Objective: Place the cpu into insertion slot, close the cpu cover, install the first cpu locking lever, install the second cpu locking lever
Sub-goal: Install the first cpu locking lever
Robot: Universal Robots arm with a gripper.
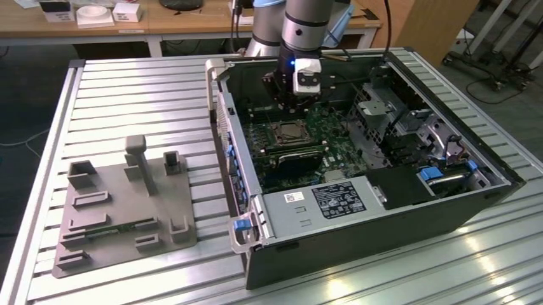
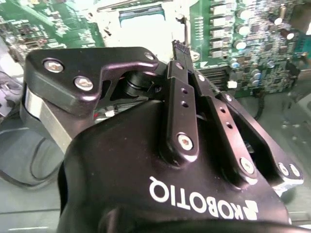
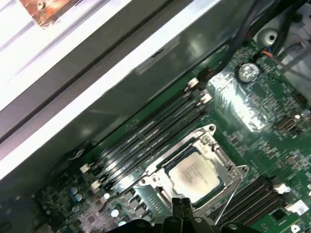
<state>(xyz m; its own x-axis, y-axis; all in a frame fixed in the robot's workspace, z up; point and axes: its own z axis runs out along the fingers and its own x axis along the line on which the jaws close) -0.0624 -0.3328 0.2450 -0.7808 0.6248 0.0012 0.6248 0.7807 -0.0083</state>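
Observation:
The cpu (image 3: 193, 177) lies flat in the insertion slot (image 1: 291, 132) on the green board, its silvery face showing through the window of the cpu cover (image 3: 212, 144). The cover lies down over it. A thin metal lever rod (image 3: 227, 201) stands up beside the socket's edge. My gripper (image 3: 182, 205) hangs just above that side of the socket, its black fingers (image 2: 182, 97) shut together with nothing between them. In the second wrist view the fingertips (image 2: 178, 48) point at the socket's rim, next to the cpu (image 2: 141, 19). In the exterior view the gripper (image 1: 283, 101) is inside the case, behind the socket.
Long black memory slots (image 3: 146, 141) run beside the socket. The open computer case (image 1: 229, 127) has tall metal walls, a labelled grey box (image 1: 327, 200) at the front and drive cages (image 1: 386, 105) at the exterior view's right. A grey fixture plate (image 1: 127, 210) lies on the slatted table.

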